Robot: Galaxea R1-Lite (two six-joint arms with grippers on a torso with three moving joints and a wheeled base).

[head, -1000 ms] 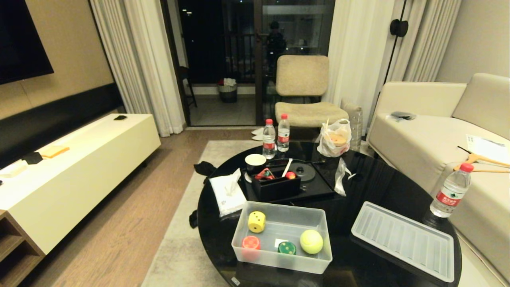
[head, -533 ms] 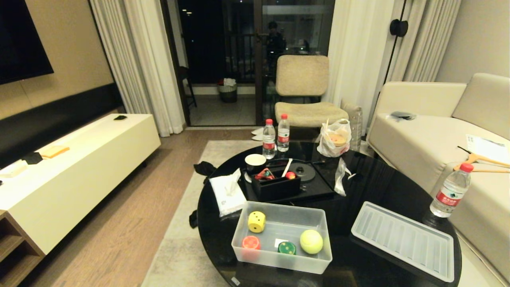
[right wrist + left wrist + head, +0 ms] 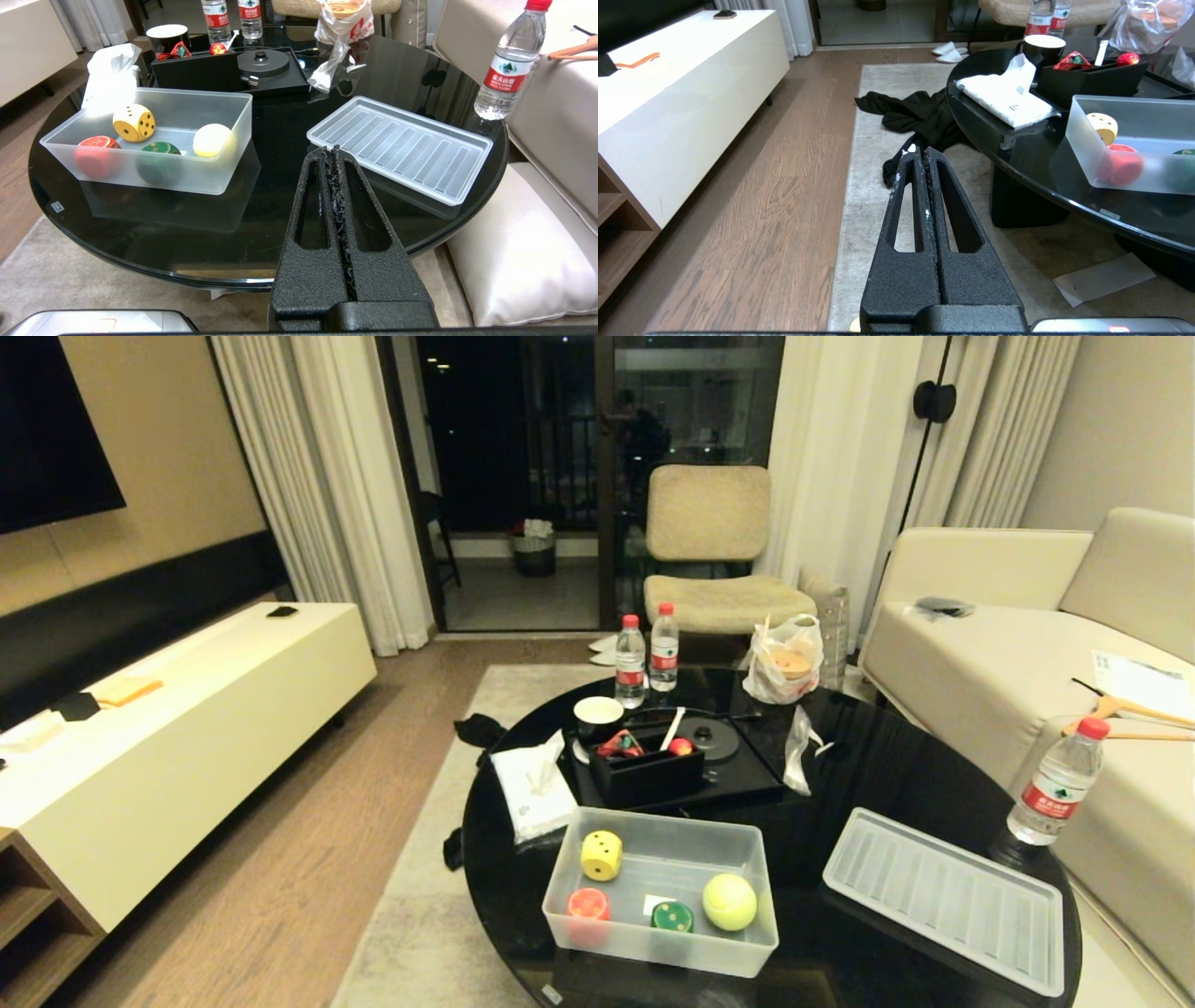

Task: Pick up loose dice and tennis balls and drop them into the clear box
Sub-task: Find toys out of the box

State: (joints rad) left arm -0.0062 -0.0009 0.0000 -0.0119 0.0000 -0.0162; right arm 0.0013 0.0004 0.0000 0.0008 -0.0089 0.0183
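Round and glossy black, the coffee table (image 3: 878, 775) stands on a pale rug between a white cabinet and a cream sofa. At its near edge sits the clear box (image 3: 560, 882), lid off. Inside lie a yellow die (image 3: 601, 855) toward the far left corner, a red spotted piece (image 3: 588, 903) and a green spotted piece (image 3: 672, 917) along the near wall, and one tennis ball (image 3: 729, 902) at the near right corner. The ribbed lid (image 3: 943, 898) lies flat on the table to the box's right, apart from it.

Just behind the box is a black organiser box (image 3: 644, 775) holding a red wrapper and a small red ball, with a black cup (image 3: 597, 711) beside it and a tissue pack (image 3: 532, 793) to the left. Two water bottles (image 3: 646, 658) stand at the far edge, a plastic bag (image 3: 782, 663) nearby, another bottle (image 3: 1057, 791) at the right rim.

Neither arm shows in the head view. In the wrist views, the left gripper (image 3: 920, 151) hangs over the rug left of the table, the right gripper (image 3: 330, 151) before the table's near edge; both have their fingers pressed together, holding nothing.
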